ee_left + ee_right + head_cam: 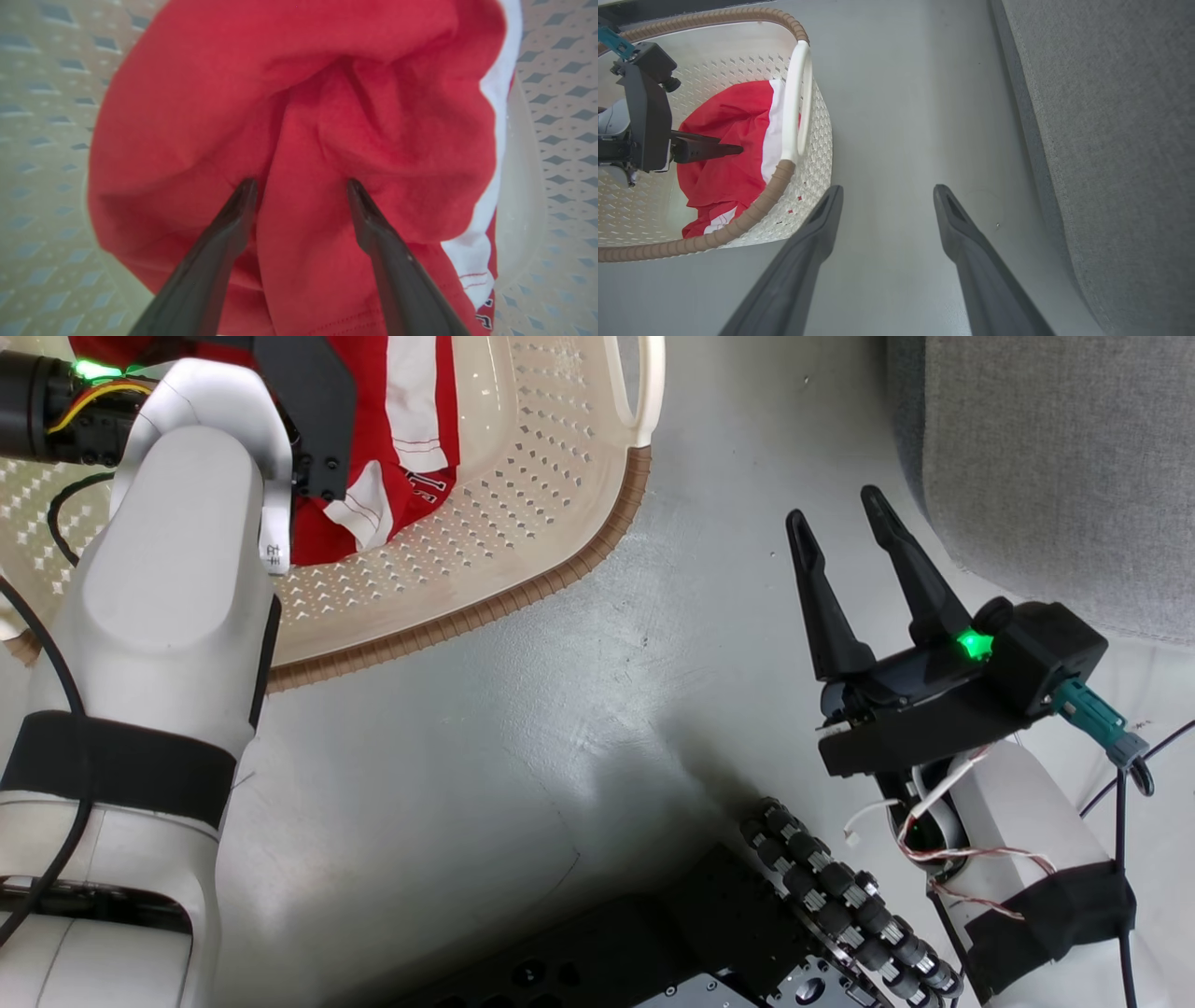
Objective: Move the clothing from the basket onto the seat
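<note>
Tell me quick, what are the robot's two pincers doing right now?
Left pincer: open, poking into the red clothing, with a fold in between, not squeezed yet.
Right pincer: open, holding nothing, over the floor.

Clothing (373,429) in the basket (523,504) at left, seat (1055,457) at right, floor (560,709) between
</note>
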